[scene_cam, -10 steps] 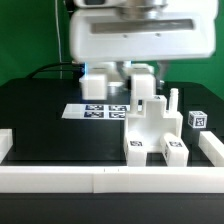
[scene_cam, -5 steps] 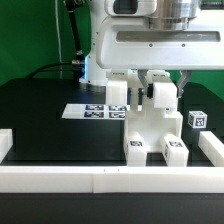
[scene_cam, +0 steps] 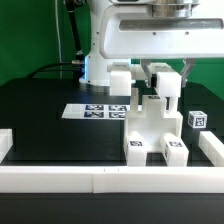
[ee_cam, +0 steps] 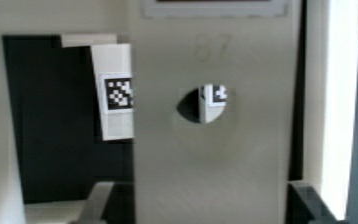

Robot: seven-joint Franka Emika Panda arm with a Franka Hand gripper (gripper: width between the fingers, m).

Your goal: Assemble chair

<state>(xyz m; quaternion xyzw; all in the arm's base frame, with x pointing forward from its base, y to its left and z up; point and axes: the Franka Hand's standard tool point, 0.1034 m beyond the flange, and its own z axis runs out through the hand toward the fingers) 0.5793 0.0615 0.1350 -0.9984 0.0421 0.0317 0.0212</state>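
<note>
End effector [scene_cam: 165,85] clamped on white chair part [ee_cam: 211,150] (round hole in its face), above partly built chair [scene_cam: 150,135]

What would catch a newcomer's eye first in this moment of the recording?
The bulky white arm fills the top of the exterior view, its gripper shut on a chair part that fills the wrist view. Below it the half-built chair stands on the black table, with the marker board on the exterior view's left of it.
</note>
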